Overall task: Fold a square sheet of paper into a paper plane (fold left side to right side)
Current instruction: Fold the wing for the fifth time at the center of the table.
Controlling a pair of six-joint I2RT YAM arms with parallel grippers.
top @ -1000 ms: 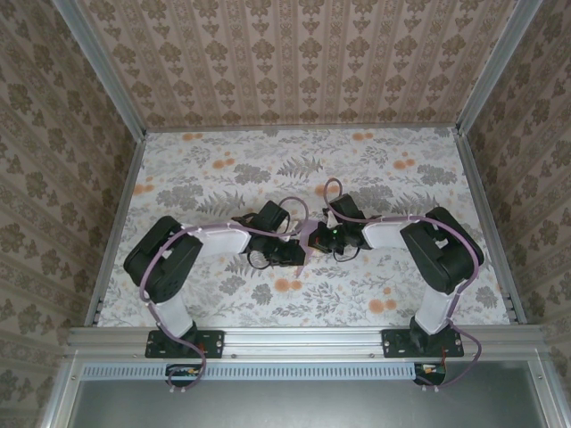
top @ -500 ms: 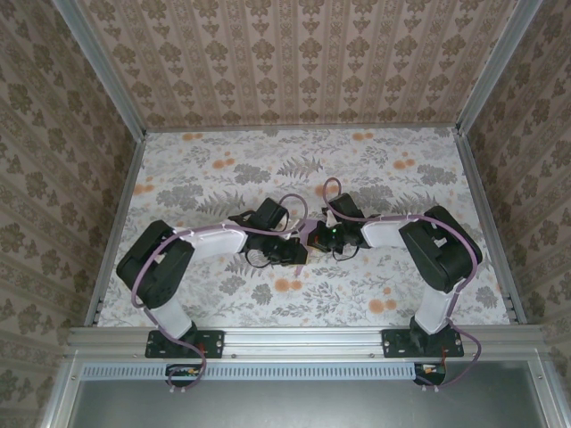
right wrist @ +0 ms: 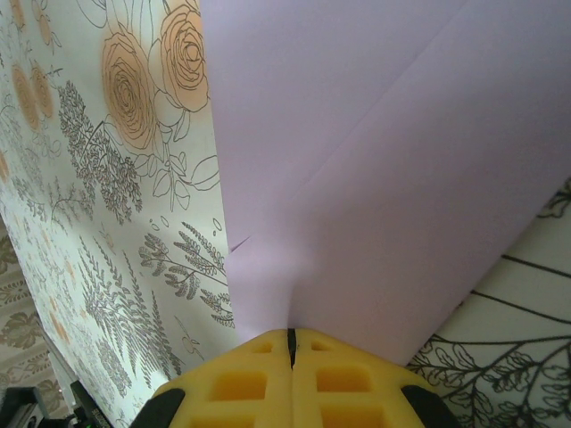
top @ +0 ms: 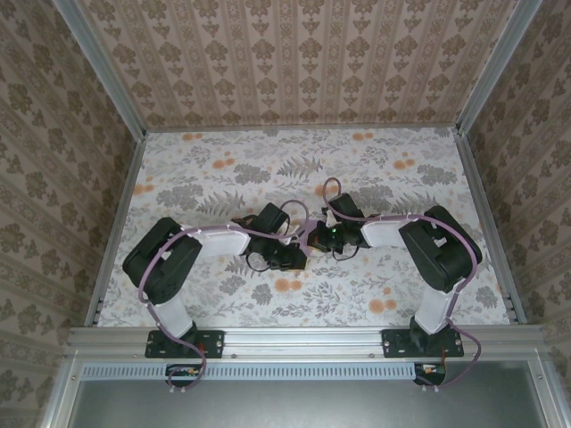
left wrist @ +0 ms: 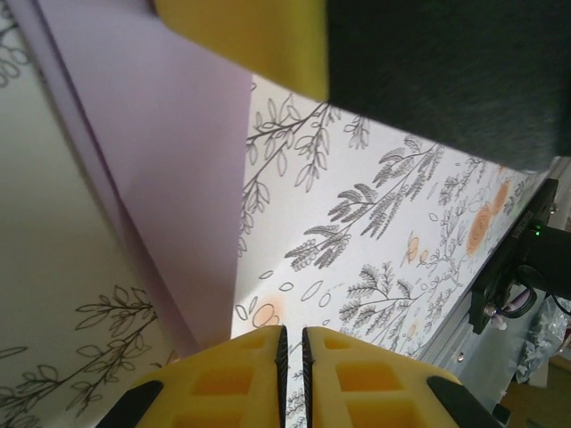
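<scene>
Left elbow (top: pixel 163 263) farther right than before; right gripper (right wrist: pixel 291 343) tight on paper plane (right wrist: pixel 375 178)

Lab test cell, wallpapered walls (top: pixel 294 62), aluminium frame (top: pixel 303 339)

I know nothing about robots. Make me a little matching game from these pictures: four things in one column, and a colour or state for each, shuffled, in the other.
Things:
1. paper plane
2. right tool
3. left tool
4. flower prints

Colour or state:
A. orange
B. nearly closed, beside the paper's edge
C. pale lilac
D. shut on the paper

Pairs: 1-C, 2-D, 3-B, 4-A
</scene>
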